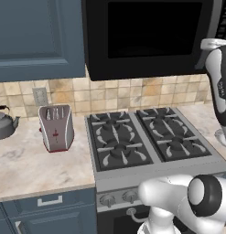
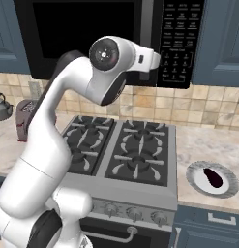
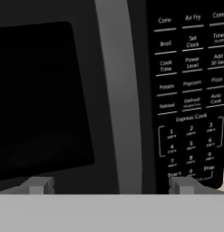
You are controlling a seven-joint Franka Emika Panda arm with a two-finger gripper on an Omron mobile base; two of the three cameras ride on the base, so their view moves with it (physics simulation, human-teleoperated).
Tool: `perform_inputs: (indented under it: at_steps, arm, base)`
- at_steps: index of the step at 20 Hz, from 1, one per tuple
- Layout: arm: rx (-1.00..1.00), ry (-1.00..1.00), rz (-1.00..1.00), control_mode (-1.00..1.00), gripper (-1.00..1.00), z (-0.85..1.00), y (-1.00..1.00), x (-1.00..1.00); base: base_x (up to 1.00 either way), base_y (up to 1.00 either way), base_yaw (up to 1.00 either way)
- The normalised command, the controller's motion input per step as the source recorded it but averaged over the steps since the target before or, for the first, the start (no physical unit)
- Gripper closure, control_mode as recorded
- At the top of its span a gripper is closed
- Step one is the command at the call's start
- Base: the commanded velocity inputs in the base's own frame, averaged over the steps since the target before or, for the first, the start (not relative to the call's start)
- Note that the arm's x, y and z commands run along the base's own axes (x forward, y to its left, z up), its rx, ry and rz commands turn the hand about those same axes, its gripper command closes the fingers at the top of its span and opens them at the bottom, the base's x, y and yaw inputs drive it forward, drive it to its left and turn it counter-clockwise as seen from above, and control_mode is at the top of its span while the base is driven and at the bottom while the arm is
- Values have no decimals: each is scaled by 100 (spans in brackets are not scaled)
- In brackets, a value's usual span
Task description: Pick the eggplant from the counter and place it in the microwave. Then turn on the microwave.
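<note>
Fingertips stand spread wide and empty, since we face the shut microwave with its handle straight ahead between them, likely to open it. The eggplant waits far below us, right, on a plate on the counter.

My arm rises before the closed microwave, hand near its handle. Eggplant lies on a round plate on the counter, right of the stove.
</note>
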Motion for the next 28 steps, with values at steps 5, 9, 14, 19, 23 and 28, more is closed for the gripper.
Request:
perform_inputs:
  at_steps: [5, 9, 14, 19, 23, 28]
  arm:
    - [0, 0, 0, -100, -100, 0, -7, 17]
    - [0, 0, 0, -100, -100, 0, -9, 15]
    - [0, 0, 0, -100, -100, 0, -11, 17]
    - [0, 0, 0, -100, -100, 0, -7, 19]
    - [0, 0, 0, -100, -100, 0, -6, 18]
    - [0, 0, 0, -100, -100, 0, -4, 17]
  base:
    - [0, 0, 0]
    - [0, 0, 0]
    - [0, 0, 0]
    - [0, 0, 0]
    - [0, 0, 0]
    - [0, 0, 0]
